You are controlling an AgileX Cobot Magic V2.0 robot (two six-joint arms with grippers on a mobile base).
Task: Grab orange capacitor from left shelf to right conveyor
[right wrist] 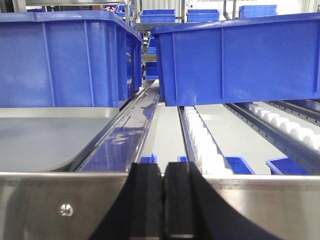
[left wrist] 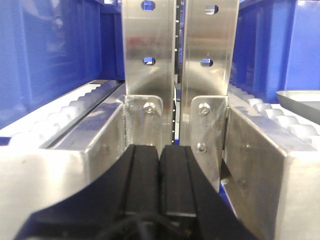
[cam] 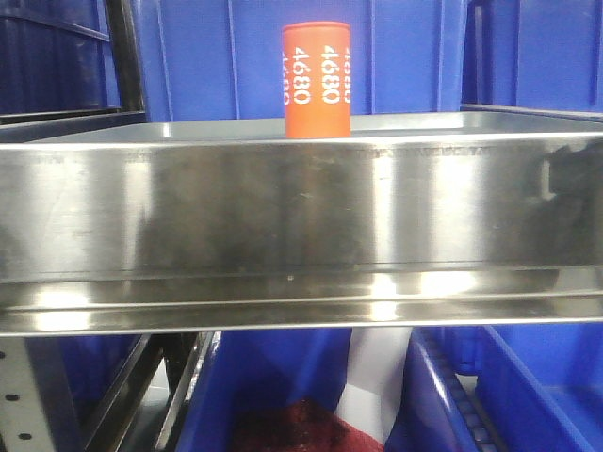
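The orange capacitor [cam: 317, 80] stands upright on the left shelf [cam: 301, 212], behind its tall shiny front lip, white "4680" on its side. It shows only in the front view. My left gripper [left wrist: 159, 149] is shut and empty, its black pads together in front of two upright steel posts [left wrist: 180, 47] of the rack. My right gripper [right wrist: 163, 167] is shut and empty, just in front of a steel rail [right wrist: 60, 202]. The right conveyor shows in the right wrist view.
Blue plastic bins [cam: 273, 56] stand behind the capacitor and below the shelf [cam: 528, 386]. In the right wrist view two blue bins [right wrist: 65, 57] sit on roller tracks [right wrist: 205, 145], with a silver tray [right wrist: 45, 137] at left. White rollers [left wrist: 60, 117] flank the posts.
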